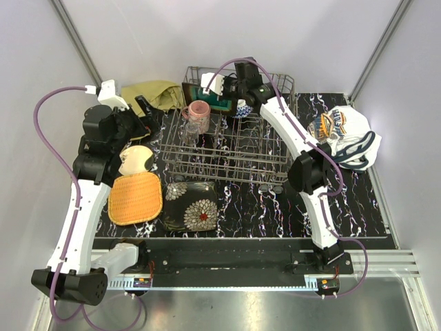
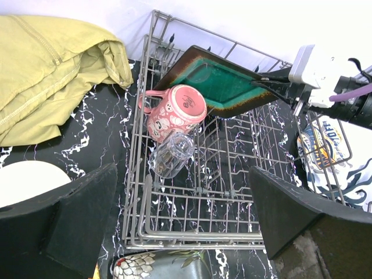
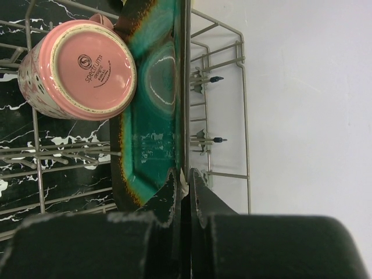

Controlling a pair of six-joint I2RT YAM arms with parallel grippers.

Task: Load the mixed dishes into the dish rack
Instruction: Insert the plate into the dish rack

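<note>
Fingers (image 3: pixel 164 197) of right gripper (image 3: pixel 182 177) pinched on rim of glossy teal square plate (image 3: pixel 154 87), tilted in grey wire dish rack (image 1: pixel 227 148); left gripper (image 2: pixel 183 170) fingers spread wide.

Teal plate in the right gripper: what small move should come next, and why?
Probably ease the teal plate down until it settles between the tines of the dish rack, then open. The right gripper is shut on its rim, and the plate hangs tilted over the rack's far end beside the pink cup; whether it rests yet is unclear.
</note>
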